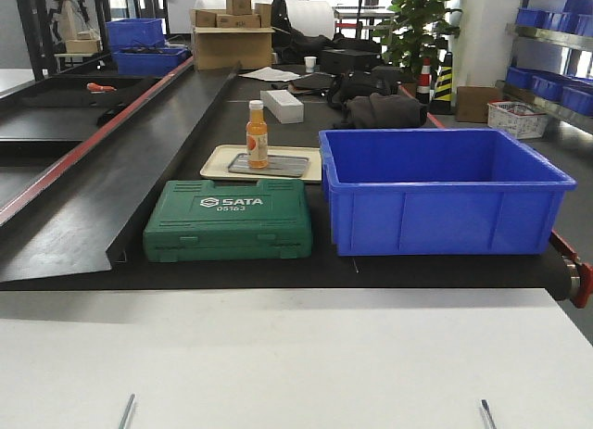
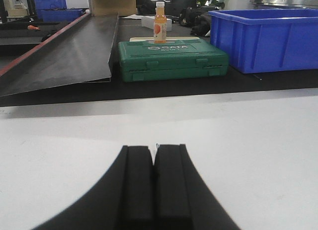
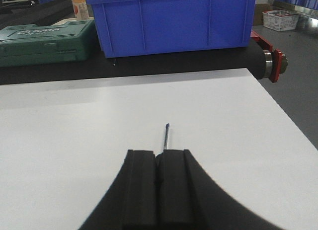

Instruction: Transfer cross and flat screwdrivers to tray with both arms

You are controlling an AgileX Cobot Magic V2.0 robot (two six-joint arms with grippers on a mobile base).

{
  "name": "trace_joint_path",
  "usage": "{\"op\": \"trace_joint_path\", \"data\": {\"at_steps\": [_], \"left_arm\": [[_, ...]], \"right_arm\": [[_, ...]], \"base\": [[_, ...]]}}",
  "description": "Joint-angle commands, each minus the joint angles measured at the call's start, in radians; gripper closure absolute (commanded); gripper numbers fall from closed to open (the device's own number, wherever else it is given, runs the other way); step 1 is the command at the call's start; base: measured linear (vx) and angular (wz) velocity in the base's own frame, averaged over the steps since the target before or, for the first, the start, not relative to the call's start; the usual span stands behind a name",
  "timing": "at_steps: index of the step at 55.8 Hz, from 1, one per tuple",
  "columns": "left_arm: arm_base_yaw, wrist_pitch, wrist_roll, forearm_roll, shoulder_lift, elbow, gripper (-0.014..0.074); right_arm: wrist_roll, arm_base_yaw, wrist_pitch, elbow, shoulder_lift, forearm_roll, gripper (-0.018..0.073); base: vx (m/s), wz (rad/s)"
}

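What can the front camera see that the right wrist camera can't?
Only the front camera shows the grey tray and the plant. Only the right wrist camera shows the right gripper, pinched shut on nothing. Both show the blue bin, the green toolbox and the orange bottle.

Bench clutter
A green tool case [image 1: 228, 233] sat beside 1 blue bin [image 1: 445, 193] near the black mat's [image 1: 278, 273] front edge.
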Motion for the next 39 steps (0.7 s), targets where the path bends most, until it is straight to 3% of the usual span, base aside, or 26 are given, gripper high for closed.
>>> {"op": "trace_joint_path", "data": {"at_steps": [1,10,17,24,33,39], "left_arm": [[0.002,-0.097,-0.008,0.000,-0.012,-0.024,0.0599],[0.002,-0.230,-0.012,-0.003,-0.012,-0.024,0.0599],[0.002,-0.338,-0.088,-0.003,-0.012,-0.064,0.0599],[0.002,-0.299,-0.148,-0.001,0.003,-0.196,0.0599],[0.002,-0.276,-0.072,-0.001,0.195,-0.451,0.0599],[0.002,-0.162,-0.055,-0.001,0.410,-0.637,0.0599]], "right_arm": [[-0.006,0.002,-0.126,0.007,-0.005,-0.011,0.0567],[-0.004,0.002,-0.291,0.006,-0.005,-0.008,0.0567],[0.018,0.002,-0.427,-0.033,-0.005,-0.003,0.0567],[0.018,0.002,-0.337,-0.211,0.014,-0.005,0.0567],[-0.042,0.002,-0.201,-0.505,0.224,-0.034,0.0567],[-0.047,0.002,-0.171,-0.666,0.424,-0.033,0.0567]], "base": [[0.00,0.00],[0.00,0.00],[0.00,0.00],[0.00,0.00],[0.00,0.00],[0.00,0.00]]}}
